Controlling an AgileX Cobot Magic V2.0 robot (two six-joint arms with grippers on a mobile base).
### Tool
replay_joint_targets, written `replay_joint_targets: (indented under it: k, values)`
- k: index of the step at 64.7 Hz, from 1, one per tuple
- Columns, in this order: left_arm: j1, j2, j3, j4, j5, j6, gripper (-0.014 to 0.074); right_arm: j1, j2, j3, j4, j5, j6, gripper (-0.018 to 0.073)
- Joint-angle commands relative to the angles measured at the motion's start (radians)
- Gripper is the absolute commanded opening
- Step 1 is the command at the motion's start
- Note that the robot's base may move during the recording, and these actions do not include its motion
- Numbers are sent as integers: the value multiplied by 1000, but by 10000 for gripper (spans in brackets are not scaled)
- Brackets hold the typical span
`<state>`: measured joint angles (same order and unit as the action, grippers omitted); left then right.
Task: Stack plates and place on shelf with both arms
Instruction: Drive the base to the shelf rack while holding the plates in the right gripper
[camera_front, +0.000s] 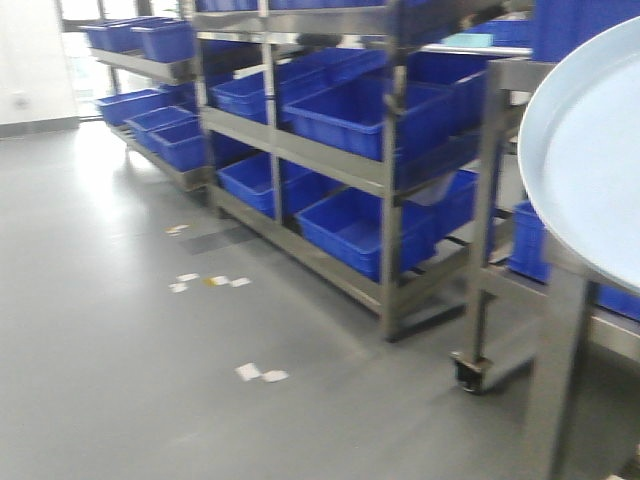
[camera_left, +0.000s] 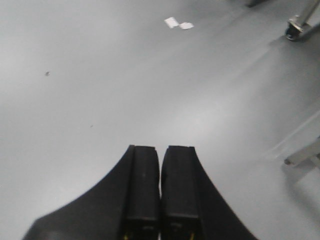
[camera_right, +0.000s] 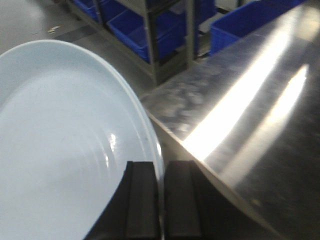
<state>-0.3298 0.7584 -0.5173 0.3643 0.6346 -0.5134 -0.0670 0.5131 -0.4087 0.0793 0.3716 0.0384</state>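
A large pale bluish-white plate (camera_right: 60, 140) fills the left of the right wrist view, held tilted beyond the edge of the steel tabletop (camera_right: 260, 100). My right gripper (camera_right: 162, 167) is shut on the plate's rim, one finger on each face. The front view shows the same plate (camera_front: 590, 150) at the right edge, above a steel table leg (camera_front: 555, 380). The shelf (camera_front: 385, 175), a multi-level steel rack, stands behind in the middle. My left gripper (camera_left: 161, 148) is shut on nothing and hangs over bare grey floor.
Blue plastic crates (camera_front: 350, 115) fill the rack levels, and more racks of them run back to the left. A caster wheel (camera_front: 470, 375) of a steel frame sits on the floor by the table. Paper scraps (camera_front: 260, 373) lie on the grey floor.
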Motion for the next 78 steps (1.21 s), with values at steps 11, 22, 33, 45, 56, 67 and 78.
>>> replay_joint_targets:
  k: [11,22,33,45,56,67,78]
  values:
    - [-6,-3,-28,16,-54,-4,97,-7,-1,-32,-1,-96,-4,56]
    - [-6,-3,-28,16,-54,-4,97,-7,-1,-32,-1,-96,-4,56]
    - [-6,-3,-28,16,-54,-4,97,-7,-1,-32,-1,-96,-4,56]
    - [-6,-3,-28,16,-54,-4,97,-7,-1,-32,-1,-96,-4,56]
    - [-6,-3,-28,16,-54,-4,97,-7,-1,-32,-1,-96,-4,56]
    - [-6,-3,-28,16,-54,-4,97,-7,-1,-32,-1,-92,-4,56]
    - [-6,-3,-28,16,-54,-4,97,-7,-1,-32,-1,-92,-4,56]
